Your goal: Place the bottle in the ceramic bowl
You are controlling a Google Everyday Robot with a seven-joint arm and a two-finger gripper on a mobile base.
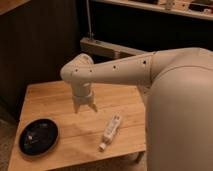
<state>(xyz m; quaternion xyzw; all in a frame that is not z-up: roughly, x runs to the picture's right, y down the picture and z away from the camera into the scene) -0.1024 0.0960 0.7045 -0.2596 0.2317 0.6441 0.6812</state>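
Observation:
The whitish-cream bottle (pixel 110 130) lies on its side on the wooden table (pixel 55 97), near the front right, cap toward the front. The black glossy ceramic bowl (pixel 38 136) sits at the table's front left corner. My gripper (pixel 84 107) hangs from the white arm over the middle of the table, fingers pointing down and spread apart, holding nothing. It is a little up and left of the bottle and to the right of the bowl, touching neither.
My large white arm and body (pixel 175 115) fill the right side of the view. A dark wall and a grey ledge (pixel 107 48) stand behind the table. The table's front edge runs close below the bowl and the bottle.

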